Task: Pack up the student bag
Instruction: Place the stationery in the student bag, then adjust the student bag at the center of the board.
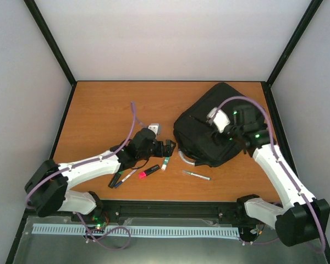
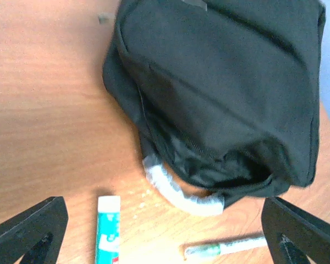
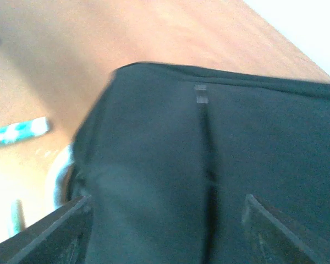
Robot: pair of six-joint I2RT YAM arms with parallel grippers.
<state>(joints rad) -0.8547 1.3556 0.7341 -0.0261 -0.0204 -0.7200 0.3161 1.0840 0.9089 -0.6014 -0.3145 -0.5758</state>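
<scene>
The left claw (image 2: 162,204) is released: its two fingers (image 2: 30,231) stand wide apart at the lower corners of the wrist view and hold nothing. A green-and-white tube and a thin pen lie on the table (image 1: 99,110) between them. From this claw, the student bag (image 1: 206,132) lies at 12 o'clock in the wrist view, near but not touching. The bag's grey loop handle (image 2: 181,195) is the part closest to the claw.

The right claw (image 3: 166,201) is also released, with its fingers spread. It hangs directly over the black fabric of the bag, which fills the space between and below the fingers. This view is blurred, so I cannot tell whether the fingers touch the fabric.

In the top view the bag lies on the right half of the table. Its long axis runs from about 7 o'clock to 1 o'clock, and the handle end points to 7 o'clock, toward the left claw.

A green-and-white tube (image 2: 108,228) and a thin pen (image 2: 225,247) lie on the table just beside the handle. A red marker (image 1: 149,171) lies further toward 8 o'clock.
</scene>
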